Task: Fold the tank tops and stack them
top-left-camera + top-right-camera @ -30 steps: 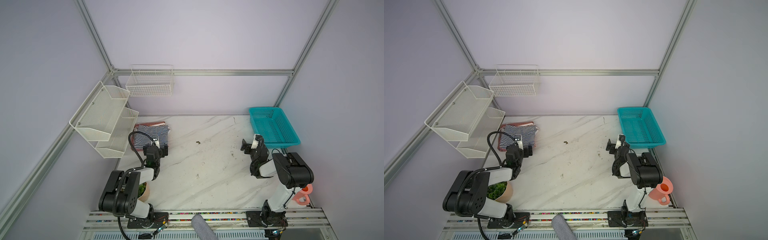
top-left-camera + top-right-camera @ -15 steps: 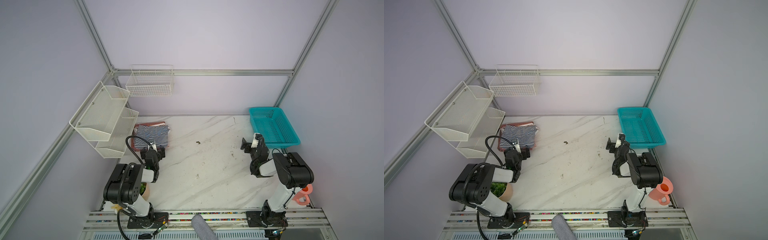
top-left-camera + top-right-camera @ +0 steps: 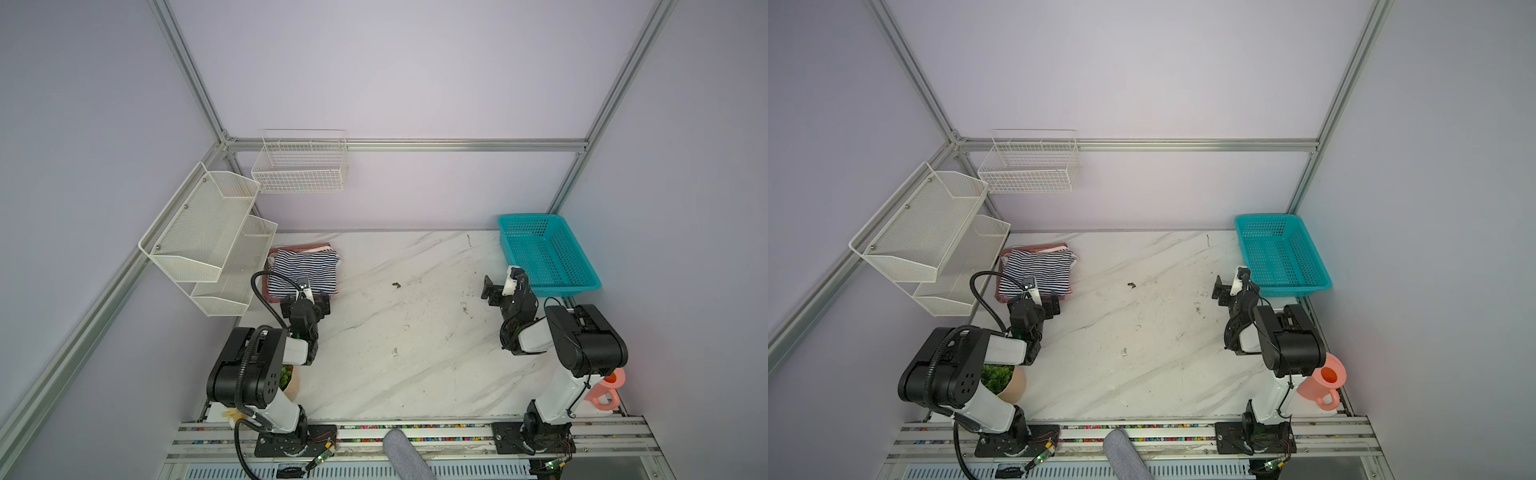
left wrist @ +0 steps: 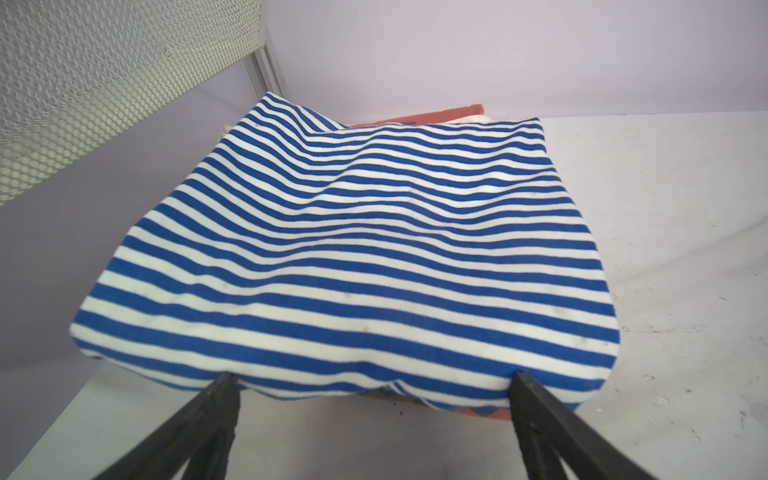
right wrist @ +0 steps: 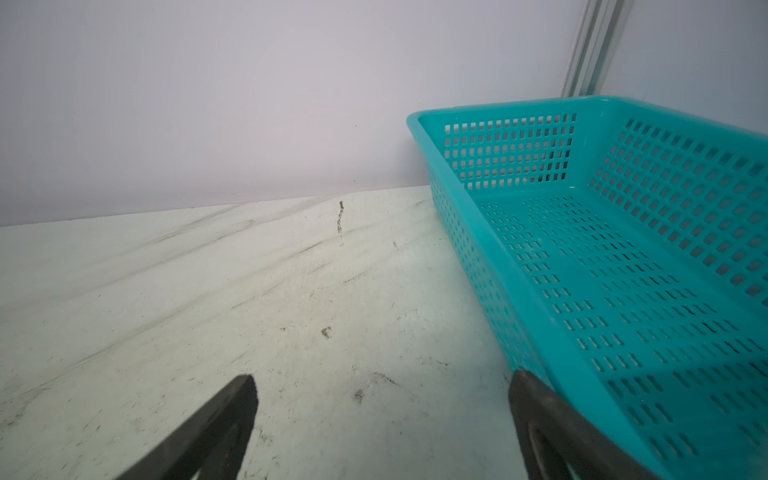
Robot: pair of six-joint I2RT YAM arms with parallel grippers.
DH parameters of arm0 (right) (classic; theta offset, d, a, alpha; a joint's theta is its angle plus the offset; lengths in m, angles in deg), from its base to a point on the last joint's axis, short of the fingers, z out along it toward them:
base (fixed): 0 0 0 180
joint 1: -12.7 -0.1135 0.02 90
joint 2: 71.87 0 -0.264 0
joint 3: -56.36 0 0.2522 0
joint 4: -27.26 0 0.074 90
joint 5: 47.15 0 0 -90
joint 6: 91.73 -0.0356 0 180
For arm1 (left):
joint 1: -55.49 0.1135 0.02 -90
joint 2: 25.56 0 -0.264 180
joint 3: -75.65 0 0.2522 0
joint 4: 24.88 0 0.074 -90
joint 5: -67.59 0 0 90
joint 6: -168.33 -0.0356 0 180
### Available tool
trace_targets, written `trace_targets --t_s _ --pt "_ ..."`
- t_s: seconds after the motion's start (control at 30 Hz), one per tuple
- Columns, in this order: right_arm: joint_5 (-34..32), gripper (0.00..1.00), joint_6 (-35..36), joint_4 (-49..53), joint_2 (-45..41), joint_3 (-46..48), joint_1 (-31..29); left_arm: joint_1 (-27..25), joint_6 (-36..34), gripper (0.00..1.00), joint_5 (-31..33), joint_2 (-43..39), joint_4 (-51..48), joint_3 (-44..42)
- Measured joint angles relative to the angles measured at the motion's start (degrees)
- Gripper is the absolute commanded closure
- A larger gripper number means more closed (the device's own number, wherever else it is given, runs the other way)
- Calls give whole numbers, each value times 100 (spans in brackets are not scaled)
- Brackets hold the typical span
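1. Marble-patterned table forms the floor of a pale-walled, metal-framed cell. Its middle is scuffed.
2. Navy-striped tank top: folded to a rough rectangle at the table's far left corner, beside a white mesh shelf. It lies on reddish cloth whose edges show at the far and near sides. Whether that cloth is striped cannot be told.
3. Left arm: shoulder and elbow folded close to its base, forearm directed toward the far left corner, wrist low over the table.
4. Left gripper: jaws spread wide, holding nothing. In the wrist view both fingers end at the near fold of the tank top, well inside its two corners. Whether they touch it cannot be judged.
5. Right arm: elbow bent sharply, forearm rising from near its base, wrist aimed at the far wall.
6. Right gripper: jaws spread wide and empty, above the table just beside the near corner of the teal basket. In the wrist view one finger overlaps the basket's left side.
7. Surroundings: wire basket on the far wall, potted plant by the left base, pink pitcher by the right base.
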Motion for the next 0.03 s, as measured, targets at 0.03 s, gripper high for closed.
trace_targets --t_s 0.03 --pt "2 3 0 0 0 0 0 0 0 0 0 0 0 0"
